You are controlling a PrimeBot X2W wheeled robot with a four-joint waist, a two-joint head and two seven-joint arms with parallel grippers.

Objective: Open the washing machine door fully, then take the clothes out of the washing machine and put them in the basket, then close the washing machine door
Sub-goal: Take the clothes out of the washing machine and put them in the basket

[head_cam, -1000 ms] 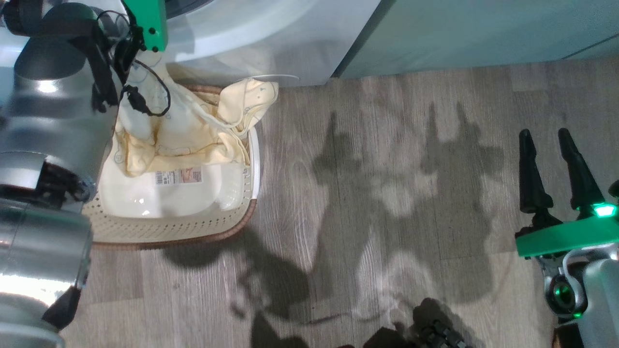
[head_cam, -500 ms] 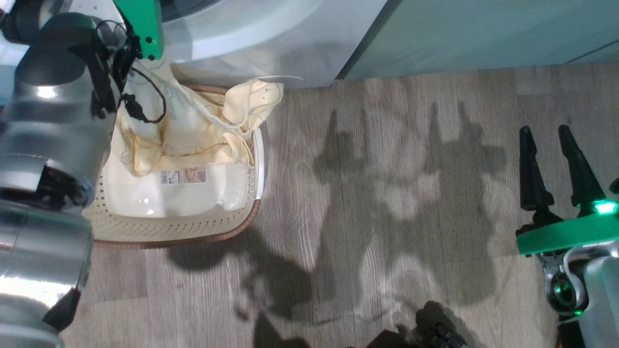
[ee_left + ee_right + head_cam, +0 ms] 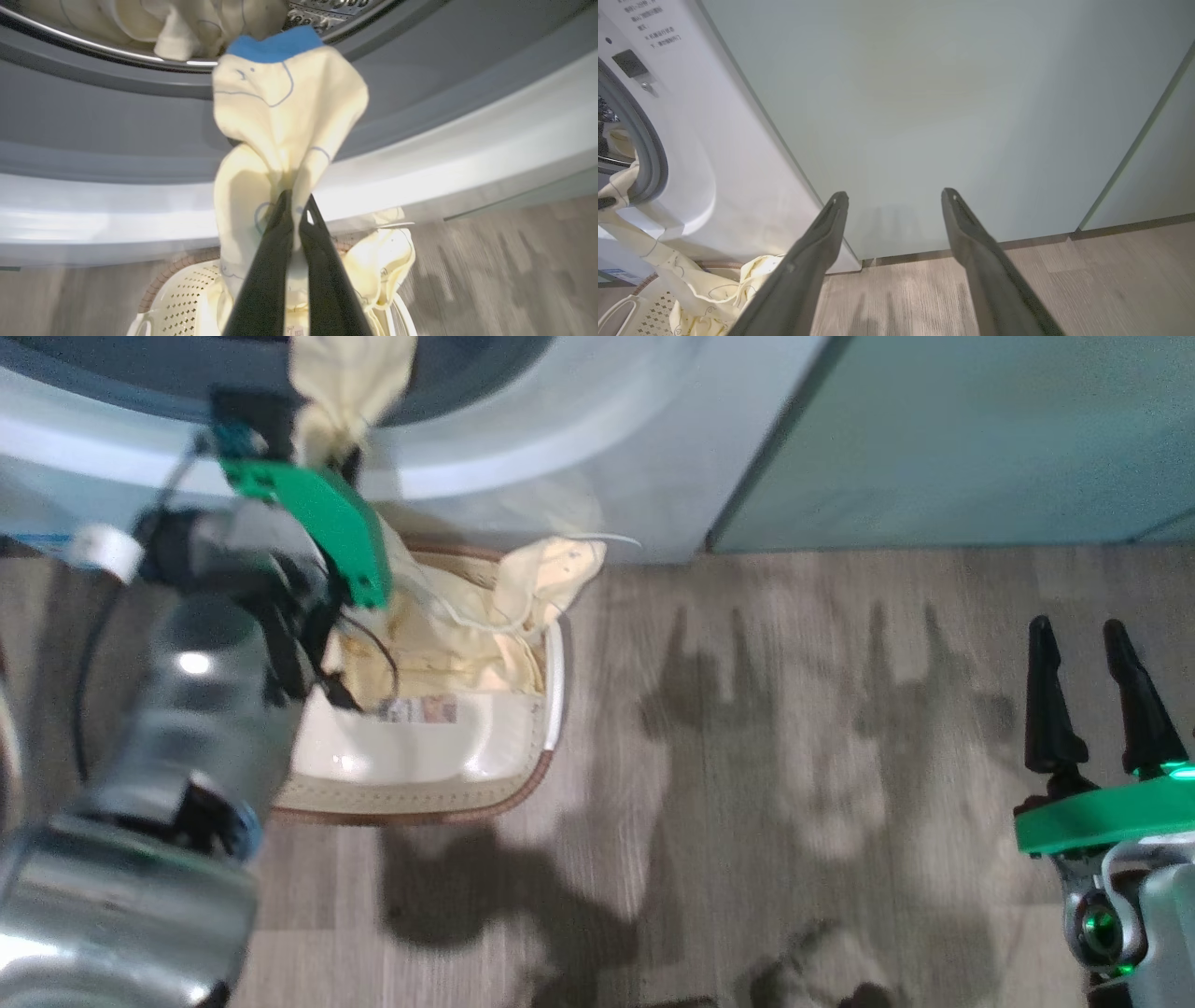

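Change since the earlier frame: the head camera has swung, so the whole scene sits lower and further right and the drum opening now shows at the far edge. The left arm has drawn back from the drum toward the basket, and its gripper, open before, now holds cloth. The right arm stands as before.

Item, washing machine (image 3: 579,448): one, white, far left, with its grey gasket (image 3: 117,112) exposed.

Item, basket (image 3: 509,791): one, on the floor (image 3: 794,709) just near the washer's front, with one label sticker (image 3: 417,710) on its bottom.

Item, clothes (image 3: 285,116): pale yellow with a blue edge.
- One length runs from the drum lip down into the basket.
- More fabric lies inside the drum.
- A fold drapes over the basket's far right corner.
- Whether these are separate garments cannot be told.

Item, left gripper (image 3: 297,205): one. The silver forearm rises from near left and the green wrist plate (image 3: 327,523) is above the basket's far left corner. The fingers point towards the drum, closed to a sliver and pinching the yellow cloth.

Item, right gripper (image 3: 1075,630): one, near right, well apart from the basket. Its fingers are spread, empty, and point at a cabinet door (image 3: 948,93).

Item, pale green cabinet doors: two, far right.
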